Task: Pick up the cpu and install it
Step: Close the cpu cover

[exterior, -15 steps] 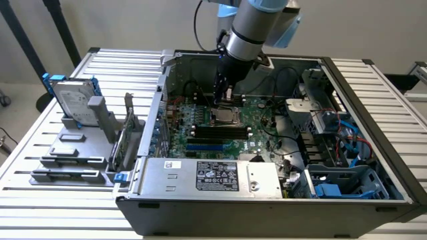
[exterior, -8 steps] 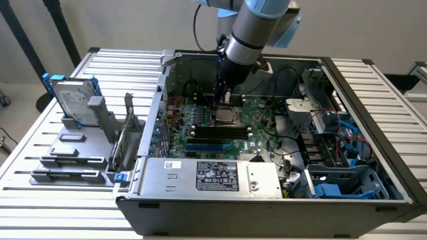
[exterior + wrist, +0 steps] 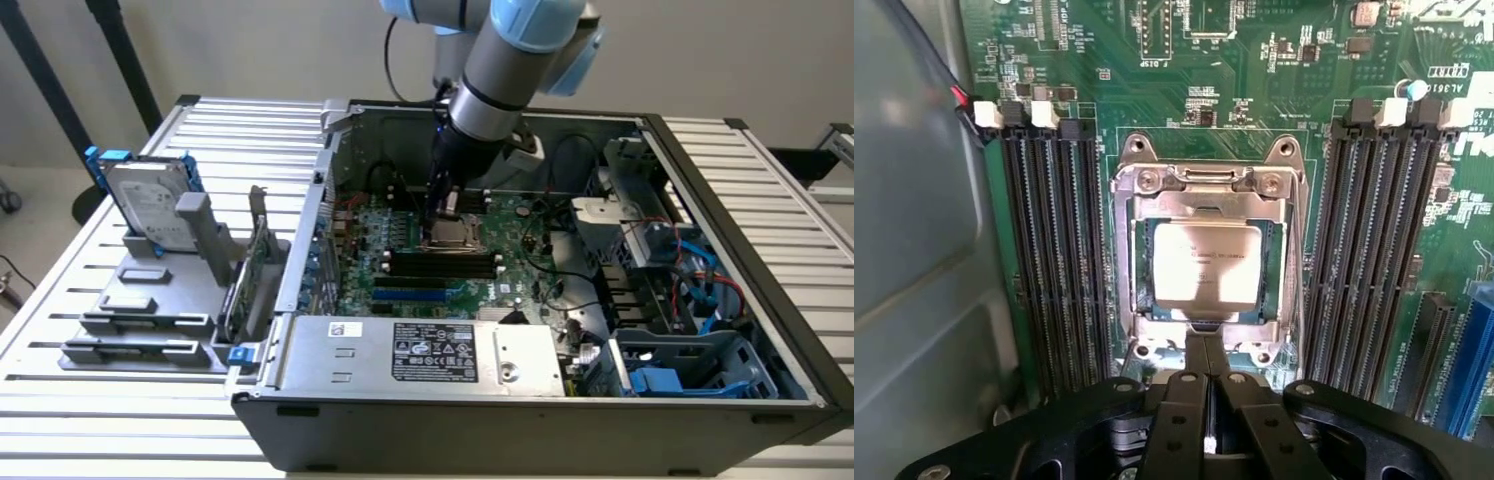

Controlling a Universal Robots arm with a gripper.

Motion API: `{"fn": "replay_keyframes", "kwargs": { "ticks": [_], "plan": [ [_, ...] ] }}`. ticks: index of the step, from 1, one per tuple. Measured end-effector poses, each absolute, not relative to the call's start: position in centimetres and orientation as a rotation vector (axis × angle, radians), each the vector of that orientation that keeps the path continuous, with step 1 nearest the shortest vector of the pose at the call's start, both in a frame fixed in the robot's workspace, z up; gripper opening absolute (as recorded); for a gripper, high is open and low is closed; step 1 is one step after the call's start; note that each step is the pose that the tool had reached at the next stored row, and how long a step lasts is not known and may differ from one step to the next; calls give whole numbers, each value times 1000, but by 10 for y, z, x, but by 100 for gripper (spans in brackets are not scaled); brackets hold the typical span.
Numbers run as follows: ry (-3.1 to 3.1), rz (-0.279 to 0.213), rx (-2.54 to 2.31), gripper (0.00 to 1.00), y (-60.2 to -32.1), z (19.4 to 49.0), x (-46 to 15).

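The cpu lies flat in the socket. The gripper is clenched on nothing, its tips by the cpu's edge.

Item: cpu. One small flat square chip with a silvery-grey metal top, faint print and a thin pale rim. It lies flat, top face up, inside the metal socket frame on the green motherboard, between two banks of dark memory slots. It is just beyond the tips of my hand, not in my grip.
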State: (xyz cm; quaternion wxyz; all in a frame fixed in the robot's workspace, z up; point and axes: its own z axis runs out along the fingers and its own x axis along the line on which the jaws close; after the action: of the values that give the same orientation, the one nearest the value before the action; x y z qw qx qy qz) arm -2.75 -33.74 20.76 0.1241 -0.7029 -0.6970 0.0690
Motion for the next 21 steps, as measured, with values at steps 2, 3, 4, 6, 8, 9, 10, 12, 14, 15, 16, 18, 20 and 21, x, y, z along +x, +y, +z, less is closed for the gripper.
{"fn": "replay_keyframes", "kwargs": {
  "ticks": [2,3,4,6,8,9,10,12,14,15,16,18,20,21],
  "plan": [
    [-2017,209,-2052,11,-338,206,-27],
    [-2009,213,-2054,11,-339,205,-27],
    [-2002,217,-2056,11,-339,205,-27],
    [-1992,221,-2060,11,-339,204,-27],
    [-1986,223,-2062,11,-339,202,-28],
    [-1985,223,-2062,11,-339,202,-28],
    [-1985,223,-2063,11,-339,202,-27],
    [-1984,223,-2063,11,-339,200,-27],
    [-1983,223,-2064,11,-339,198,-27],
    [-1982,223,-2065,11,-339,198,-27],
    [-1982,223,-2065,11,-339,198,-27],
    [-1981,224,-2064,11,-339,199,-27],
    [-1980,226,-2063,11,-339,205,-28],
    [-1979,227,-2062,11,-339,207,-28]
  ]
}}
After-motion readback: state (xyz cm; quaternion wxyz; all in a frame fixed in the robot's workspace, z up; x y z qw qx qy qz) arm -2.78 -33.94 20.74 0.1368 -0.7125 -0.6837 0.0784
